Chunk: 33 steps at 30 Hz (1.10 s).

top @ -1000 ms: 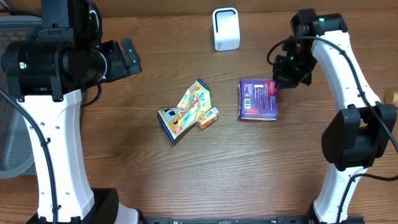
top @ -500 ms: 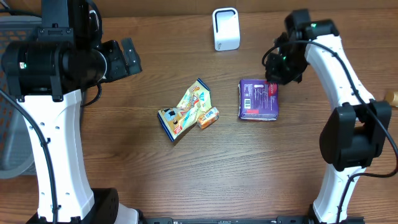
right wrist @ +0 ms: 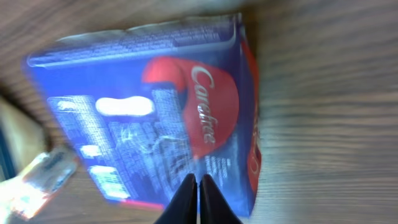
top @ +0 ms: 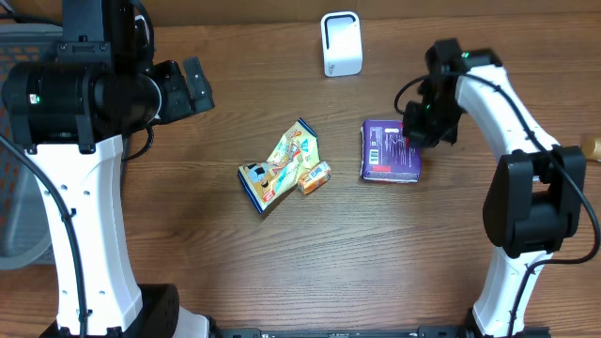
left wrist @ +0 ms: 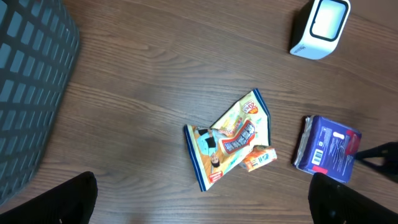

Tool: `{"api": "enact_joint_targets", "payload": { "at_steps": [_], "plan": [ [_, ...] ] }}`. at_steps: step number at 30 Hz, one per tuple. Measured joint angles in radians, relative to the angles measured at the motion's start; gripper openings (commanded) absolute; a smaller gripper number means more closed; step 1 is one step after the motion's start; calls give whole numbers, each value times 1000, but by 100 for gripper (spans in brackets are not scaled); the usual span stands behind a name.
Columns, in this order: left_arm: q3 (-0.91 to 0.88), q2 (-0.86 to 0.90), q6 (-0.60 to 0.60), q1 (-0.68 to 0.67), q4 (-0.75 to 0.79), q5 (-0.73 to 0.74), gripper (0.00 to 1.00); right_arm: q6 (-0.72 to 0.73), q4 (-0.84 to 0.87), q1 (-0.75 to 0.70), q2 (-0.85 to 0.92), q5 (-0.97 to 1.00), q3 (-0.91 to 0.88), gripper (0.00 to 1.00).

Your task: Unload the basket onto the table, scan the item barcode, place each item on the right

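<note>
A purple pack (top: 390, 150) lies flat right of centre, its white barcode label (top: 374, 147) facing up on its left side. The white scanner (top: 341, 43) stands at the back of the table. My right gripper (top: 414, 130) hovers at the pack's upper right corner. In the right wrist view the right gripper (right wrist: 198, 198) points at the purple pack (right wrist: 155, 118), fingers pressed together with nothing visible between them. My left gripper (left wrist: 202, 199) hangs high over the left side, jaws wide open and empty, far from the pack (left wrist: 326, 149).
A yellow snack bag (top: 280, 165) and a small orange packet (top: 315, 176) lie at the table's centre. A grey mesh basket (left wrist: 28, 93) sits at the far left. A small brown object (top: 592, 145) lies at the right edge.
My right gripper has moved down over the pack's upper right corner, its fingers closing. The left arm has stayed still.
</note>
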Motion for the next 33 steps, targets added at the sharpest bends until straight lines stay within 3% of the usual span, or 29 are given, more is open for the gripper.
{"api": "enact_joint_targets", "payload": {
  "at_steps": [2, 5, 12, 27, 33],
  "plan": [
    [0, 0, 0, 0, 0, 0, 100, -4, -49, -11, 0, 10, 90, 42],
    [0, 0, 0, 0, 1, 0, 100, 0, -86, -34, 0, 29, 215, 100],
    [0, 0, 0, 0, 0, 0, 100, -2, -87, -105, -2, 65, 267, 100],
    [0, 0, 0, 0, 0, 0, 100, -60, 22, -129, 0, 76, 173, 100],
    [0, 0, 0, 0, 0, 0, 100, -89, 76, -127, 0, 49, 48, 100]
  ]
}}
